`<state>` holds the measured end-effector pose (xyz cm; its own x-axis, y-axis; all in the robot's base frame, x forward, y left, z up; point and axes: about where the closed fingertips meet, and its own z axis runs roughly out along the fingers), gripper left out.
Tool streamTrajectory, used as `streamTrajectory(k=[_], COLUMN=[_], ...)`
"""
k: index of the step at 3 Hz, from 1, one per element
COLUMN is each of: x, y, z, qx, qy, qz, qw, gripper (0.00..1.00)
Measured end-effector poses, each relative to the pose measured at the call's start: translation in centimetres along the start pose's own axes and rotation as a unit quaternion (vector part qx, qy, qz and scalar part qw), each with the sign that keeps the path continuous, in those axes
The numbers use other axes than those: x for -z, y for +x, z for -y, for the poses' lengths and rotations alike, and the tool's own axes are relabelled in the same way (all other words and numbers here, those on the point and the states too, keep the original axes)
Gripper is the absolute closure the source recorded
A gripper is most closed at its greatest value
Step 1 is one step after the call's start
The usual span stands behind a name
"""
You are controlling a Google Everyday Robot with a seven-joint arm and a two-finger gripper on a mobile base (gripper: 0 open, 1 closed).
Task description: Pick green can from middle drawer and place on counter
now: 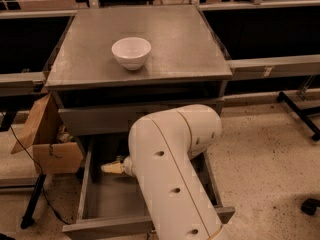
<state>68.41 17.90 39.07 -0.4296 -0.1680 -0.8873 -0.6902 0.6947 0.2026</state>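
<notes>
**Gripper low in the open drawer, can out of sight**

Your robot's bulky white jointed arm (172,179) fills the lower centre of the frame. It bends down into the wide, deep grey metal middle drawer (102,201), which stands pulled out at the bottom of the frame. By my reading, the arm comes in from above because that is the only open way to the drawer floor.

The pale yellowish gripper (113,167) pokes out past the arm's left edge, low inside the drawer and pointing towards the left of the frame. Only its tip shows, so you cannot tell whether it is wide, narrow or holding anything.

The small green can is not visible anywhere. The strip of drawer floor showing at lower left carries no can. If it is in the drawer, it is probably behind the arm, which covers the drawer's centre and right side.

In the upper centre, the flat, square, dull grey metal counter (175,44) holds a round white ceramic bowl (131,52) left of its middle. That leaves the right half as the likely set-down spot.

A brown cardboard box (50,146) leans beside the cabinet at mid left. The bottom edge of the frame cuts off the drawer's front face.
</notes>
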Motion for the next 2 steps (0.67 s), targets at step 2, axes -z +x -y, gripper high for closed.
streamTrajectory(k=[2], x=[-0.87], y=[0.54], z=[1.57], qx=[-0.013], qy=[0.032], qz=[0.004], qw=[0.9994], gripper=[0.0])
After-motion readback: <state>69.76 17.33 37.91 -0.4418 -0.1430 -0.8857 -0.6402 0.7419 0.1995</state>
